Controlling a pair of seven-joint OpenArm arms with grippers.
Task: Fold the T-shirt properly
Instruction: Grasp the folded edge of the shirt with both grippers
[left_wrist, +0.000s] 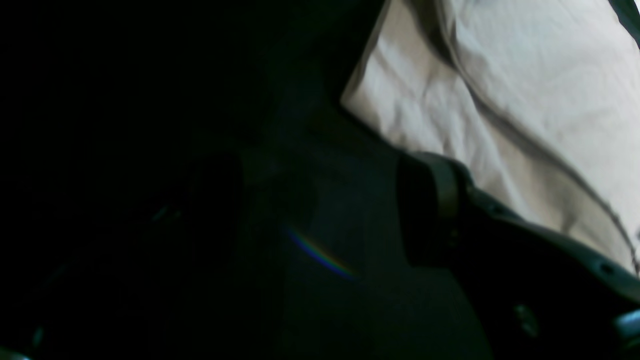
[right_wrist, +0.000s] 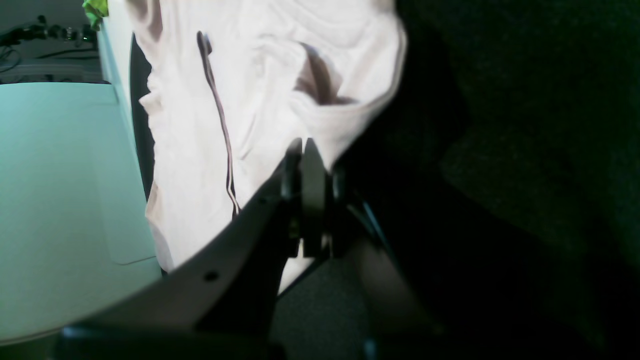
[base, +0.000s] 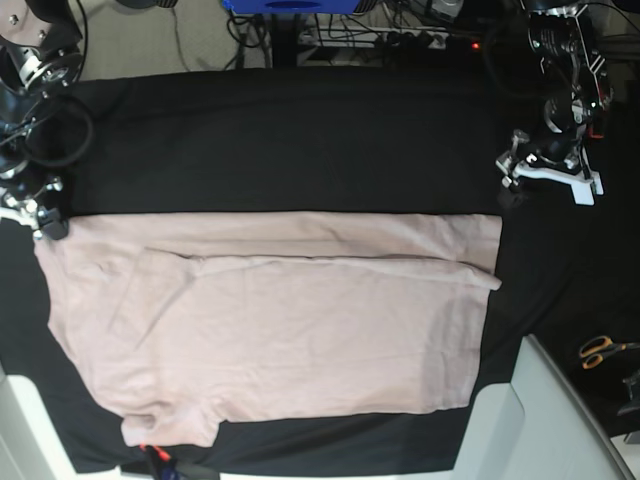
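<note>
Right gripper (right_wrist: 305, 150) clamped on the T-shirt (base: 290, 320) corner at ten o'clock; left gripper (base: 512, 185) apart at two o'clock.

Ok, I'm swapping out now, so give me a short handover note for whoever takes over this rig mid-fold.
Right hand: shut on the T-shirt, pinching an edge of the cloth at the shirt's far corner on the base view's left.
Left hand: open, holding nothing, just beyond the shirt's far corner on the other side.
T-shirt: spread mostly flat on the black table cloth, with the far long edge already folded over as a strip.
Done: one lengthwise fold.
Left: the left hand's grip, the remaining folds, smoothing.
Scissors lie beside the shirt.
</note>
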